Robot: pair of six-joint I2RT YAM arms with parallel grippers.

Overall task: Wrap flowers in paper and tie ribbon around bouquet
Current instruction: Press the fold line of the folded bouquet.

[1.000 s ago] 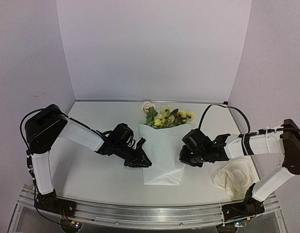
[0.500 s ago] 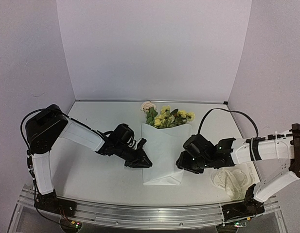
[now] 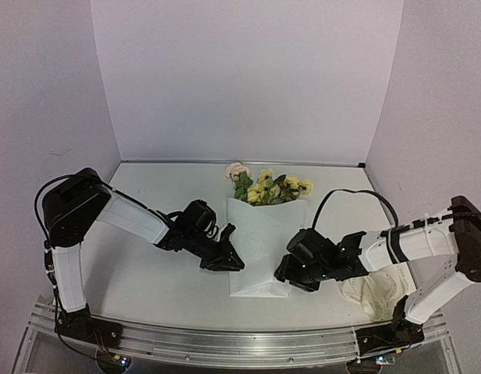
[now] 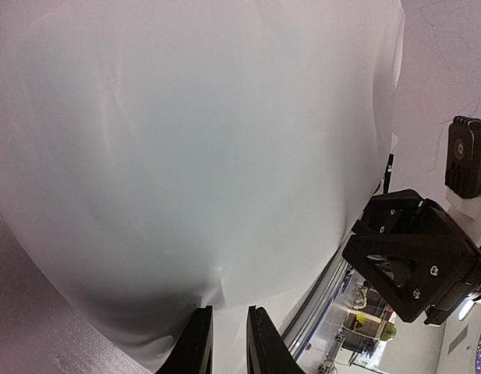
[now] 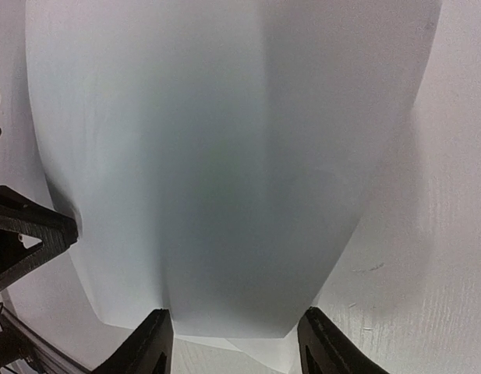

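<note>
The bouquet (image 3: 259,241), yellow and pink flowers in a white paper cone, lies at the middle of the pale table (image 3: 146,273), blossoms toward the far edge. The left gripper (image 4: 228,313) seemingly pinches the cone's left edge. The right gripper (image 5: 236,315) is spread at its right.

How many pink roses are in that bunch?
1. The rose sits at the far left end of the flowers, just beyond the paper's top edge. More could be hidden inside the paper.
</note>
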